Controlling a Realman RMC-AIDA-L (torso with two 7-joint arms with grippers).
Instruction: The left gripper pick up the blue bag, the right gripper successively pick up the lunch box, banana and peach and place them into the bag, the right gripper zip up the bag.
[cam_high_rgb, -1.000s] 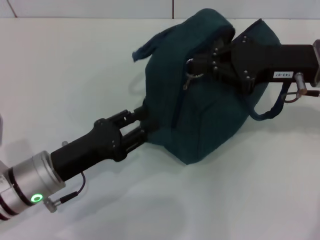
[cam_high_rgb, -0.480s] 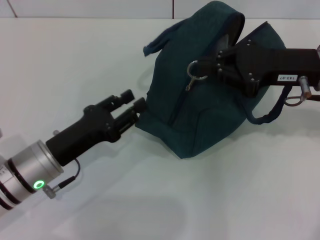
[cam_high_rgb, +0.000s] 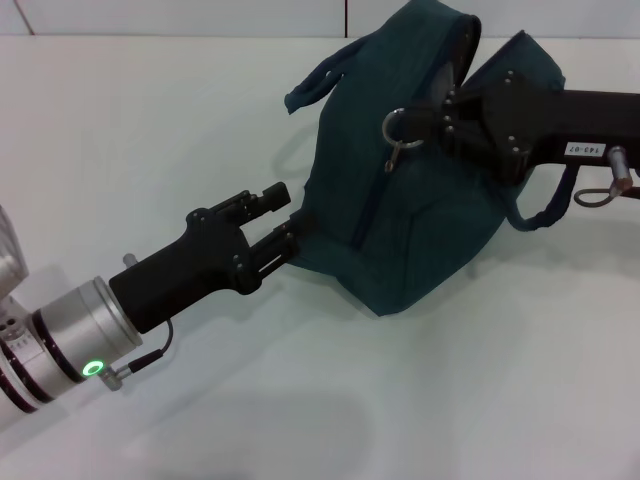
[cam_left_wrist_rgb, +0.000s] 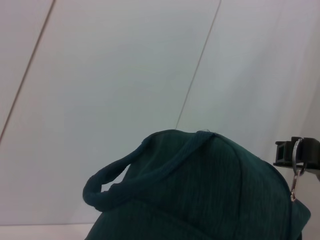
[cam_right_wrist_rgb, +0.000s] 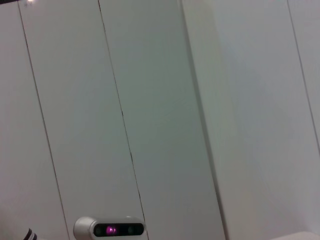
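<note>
The blue bag (cam_high_rgb: 420, 210) stands on the white table (cam_high_rgb: 150, 120), bulging, with its zipper running down the near face. My right gripper (cam_high_rgb: 437, 113) comes in from the right at the bag's top and is shut on the zipper's silver ring pull (cam_high_rgb: 397, 126). My left gripper (cam_high_rgb: 288, 222) reaches in from the lower left, its fingers at the bag's lower left corner, part open and not gripping the fabric. The left wrist view shows the bag's top (cam_left_wrist_rgb: 210, 195), one handle (cam_left_wrist_rgb: 115, 180) and the ring pull (cam_left_wrist_rgb: 296, 172). The lunch box, banana and peach are out of view.
One bag handle (cam_high_rgb: 315, 85) sticks out at the upper left and the other (cam_high_rgb: 540, 210) hangs under my right arm. The right wrist view shows only wall panels and a small white camera unit (cam_right_wrist_rgb: 110, 229).
My left gripper drew back to the left, then came forward to the bag's corner again. The right gripper and ring pull barely moved, and the bag shifted only a little.
</note>
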